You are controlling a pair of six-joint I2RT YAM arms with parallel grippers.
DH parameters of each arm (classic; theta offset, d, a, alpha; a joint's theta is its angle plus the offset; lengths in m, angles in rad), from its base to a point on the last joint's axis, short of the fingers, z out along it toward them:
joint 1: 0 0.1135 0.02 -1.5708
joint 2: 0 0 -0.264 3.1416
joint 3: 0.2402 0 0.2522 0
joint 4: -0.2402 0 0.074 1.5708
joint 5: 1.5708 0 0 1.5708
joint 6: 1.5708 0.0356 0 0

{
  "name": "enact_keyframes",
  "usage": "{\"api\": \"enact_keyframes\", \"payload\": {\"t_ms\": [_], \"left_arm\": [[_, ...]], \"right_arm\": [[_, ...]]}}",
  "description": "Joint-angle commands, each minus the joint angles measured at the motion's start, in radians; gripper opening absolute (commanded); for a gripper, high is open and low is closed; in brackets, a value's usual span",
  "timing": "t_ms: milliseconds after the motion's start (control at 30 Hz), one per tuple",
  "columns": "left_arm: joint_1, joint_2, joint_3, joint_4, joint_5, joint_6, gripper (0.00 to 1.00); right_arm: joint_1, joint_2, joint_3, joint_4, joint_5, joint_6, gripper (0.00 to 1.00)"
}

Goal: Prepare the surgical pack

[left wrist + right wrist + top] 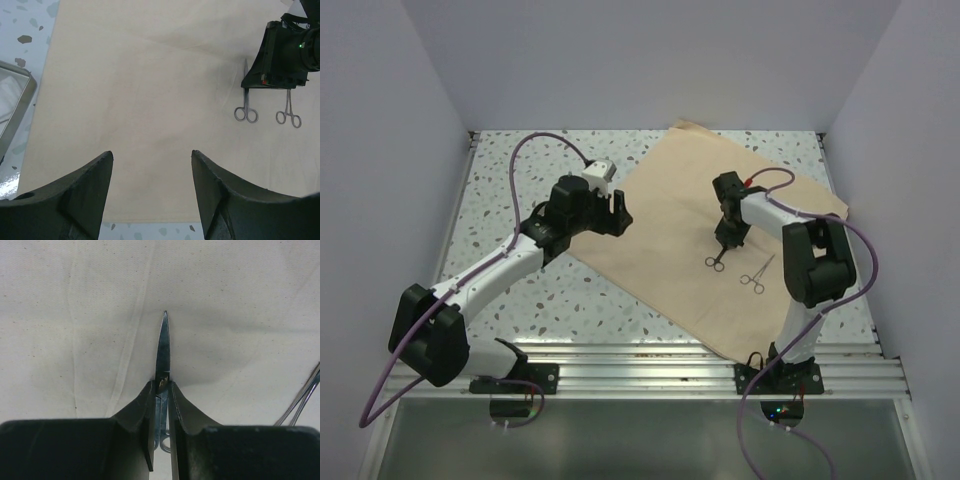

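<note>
Desk: Fingers [142, 410] of the right gripper [161, 387]?
Photographer: Pinched on the scissors [163, 345], atop the surgical pack [670, 215], spread flat on the table [570, 300]; forceps [753, 280] lie beside. Open-jawed, the left gripper [151, 152] hangs over its left edge.

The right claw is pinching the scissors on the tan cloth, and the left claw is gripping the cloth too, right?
No: the left gripper is open and holds nothing, above the cloth, per the left wrist view. The right gripper does pinch the scissors.
</note>
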Motion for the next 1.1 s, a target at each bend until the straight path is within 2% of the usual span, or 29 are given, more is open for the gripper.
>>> {"api": "enact_keyframes", "payload": {"t_ms": [0,167,267,467,600,800,1067], "left_arm": [[0.004,-0.019,0.019,0.051,0.030,-0.013,0.68],[0.004,0.008,0.016,0.097,0.139,-0.050,0.70],[0.004,0.028,-0.016,0.232,0.289,-0.111,0.70],[-0.019,0.108,-0.035,0.433,0.422,-0.248,0.70],[-0.080,0.198,0.021,0.451,0.426,-0.276,0.69],[-0.146,0.284,0.059,0.493,0.417,-0.334,0.63],[-0.211,0.379,0.116,0.507,0.398,-0.385,0.61]], "right_arm": [[-0.003,-0.065,-0.002,0.001,0.039,0.004,0.00],[-0.001,-0.168,-0.048,0.065,-0.054,-0.066,0.00],[-0.001,-0.255,-0.097,0.145,-0.138,-0.109,0.00],[0.005,-0.403,-0.179,0.266,-0.336,-0.157,0.00],[0.025,-0.475,-0.214,0.322,-0.437,-0.168,0.00],[0.043,-0.592,-0.265,0.353,-0.488,-0.166,0.00],[0.048,-0.647,-0.282,0.340,-0.524,-0.165,0.00]]}}
